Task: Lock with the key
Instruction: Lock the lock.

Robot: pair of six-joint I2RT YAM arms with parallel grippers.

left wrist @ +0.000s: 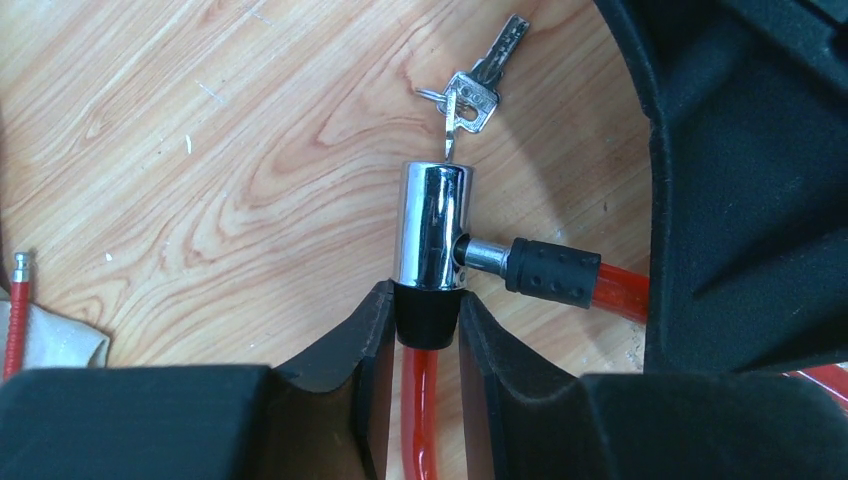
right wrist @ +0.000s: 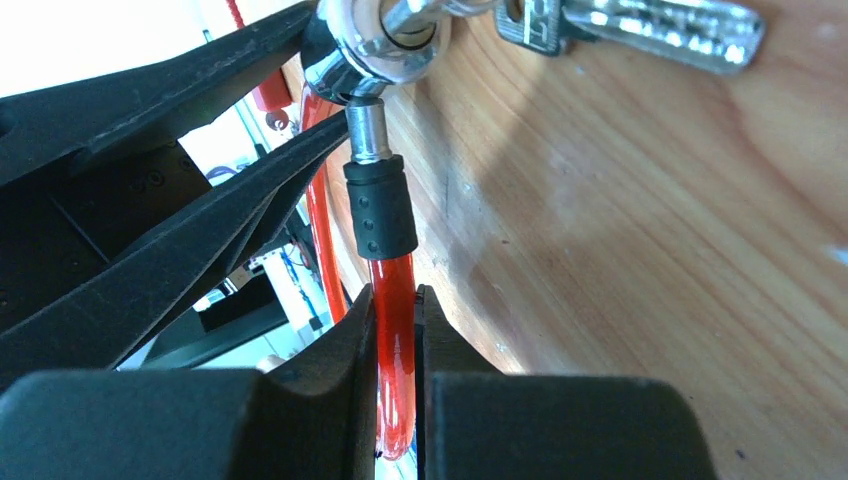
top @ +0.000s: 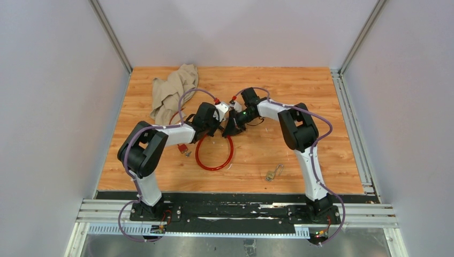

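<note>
My left gripper (left wrist: 425,325) is shut on the black collar under the chrome lock cylinder (left wrist: 432,225) of the big red cable (left wrist: 625,290). The silver key (left wrist: 470,100) stands in the cylinder's far end, and a second key hangs from its ring. The cable's black sleeve (left wrist: 553,270) has its metal pin pushed into the cylinder's side. My right gripper (right wrist: 397,330) is shut on the red cable (right wrist: 393,300) just behind that sleeve (right wrist: 380,210). From above, both grippers (top: 219,115) (top: 234,120) meet mid-table over the cable loop (top: 214,155).
A beige cloth (top: 171,91) lies crumpled at the back left. A small brass padlock (top: 274,173) sits near the front edge on the right. A short red loop with a tag (top: 182,148) lies left of the cable loop. Grey walls enclose the table.
</note>
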